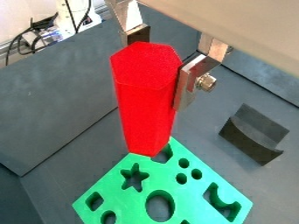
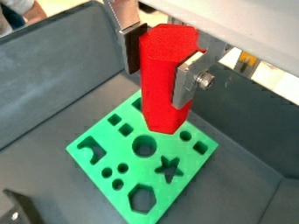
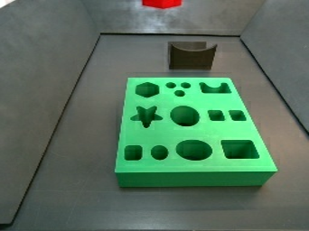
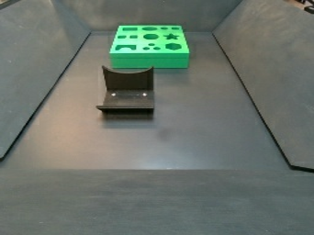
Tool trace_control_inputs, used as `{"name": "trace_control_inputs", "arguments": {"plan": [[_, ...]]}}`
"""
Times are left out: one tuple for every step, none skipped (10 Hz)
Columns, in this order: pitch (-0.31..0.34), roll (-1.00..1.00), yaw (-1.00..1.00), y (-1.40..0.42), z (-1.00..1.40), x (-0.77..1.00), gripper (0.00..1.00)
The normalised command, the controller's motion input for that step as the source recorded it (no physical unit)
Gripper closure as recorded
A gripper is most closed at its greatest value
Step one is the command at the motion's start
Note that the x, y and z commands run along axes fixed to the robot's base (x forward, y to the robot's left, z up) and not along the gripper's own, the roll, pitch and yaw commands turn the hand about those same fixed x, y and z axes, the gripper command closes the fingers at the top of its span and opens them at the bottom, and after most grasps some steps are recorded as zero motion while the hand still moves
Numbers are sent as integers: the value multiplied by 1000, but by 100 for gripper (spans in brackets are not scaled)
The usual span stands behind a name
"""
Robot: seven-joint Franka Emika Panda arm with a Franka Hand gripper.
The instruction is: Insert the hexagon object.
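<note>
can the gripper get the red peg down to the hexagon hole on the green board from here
Probably yes. The gripper holds the hexagon object upright above the green board; the hexagon hole lies open, nothing between.

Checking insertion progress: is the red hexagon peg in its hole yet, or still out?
Out. The gripper holds the hexagon object upright above the green board; the board's hexagon hole is empty.

Lab test rig: dark grey walled bin [image 4: 147,138] as worktop, green shape-sorter board [image 3: 191,131], cables [image 1: 52,31] behind. Pincer [image 2: 160,66] clamps the red hexagon object [image 2: 167,79] above the board.
</note>
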Motion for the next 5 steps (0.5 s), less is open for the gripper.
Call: {"name": "trace_control_inputs", "arguments": {"plan": [[0, 26, -34, 500, -1000, 83, 100], [0, 16, -14, 480, -1000, 80, 100], [0, 0, -17, 457, -1000, 106, 100], [0, 0, -43, 440, -1000, 94, 100], [-66, 0, -149, 294, -1000, -11, 100]]}}
